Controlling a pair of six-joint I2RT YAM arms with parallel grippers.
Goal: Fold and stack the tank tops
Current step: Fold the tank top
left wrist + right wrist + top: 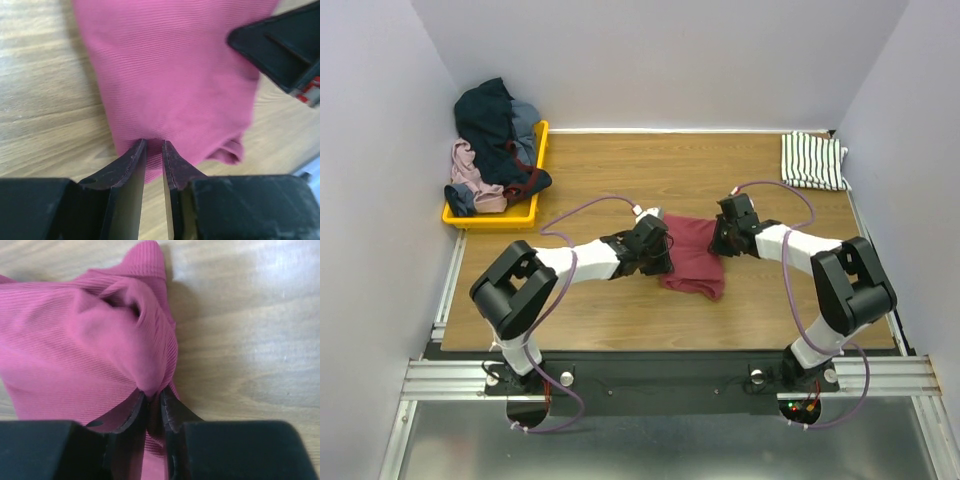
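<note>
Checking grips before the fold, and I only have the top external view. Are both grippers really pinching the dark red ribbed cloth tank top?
Observer: In the left wrist view, the left gripper has its fingertips nearly together on the very edge of the dark red ribbed cloth tank top.
Operator: And the right?
Observer: In the right wrist view, the right gripper is shut on a bunched ridge of the same top, which gathers into its tips.
</note>
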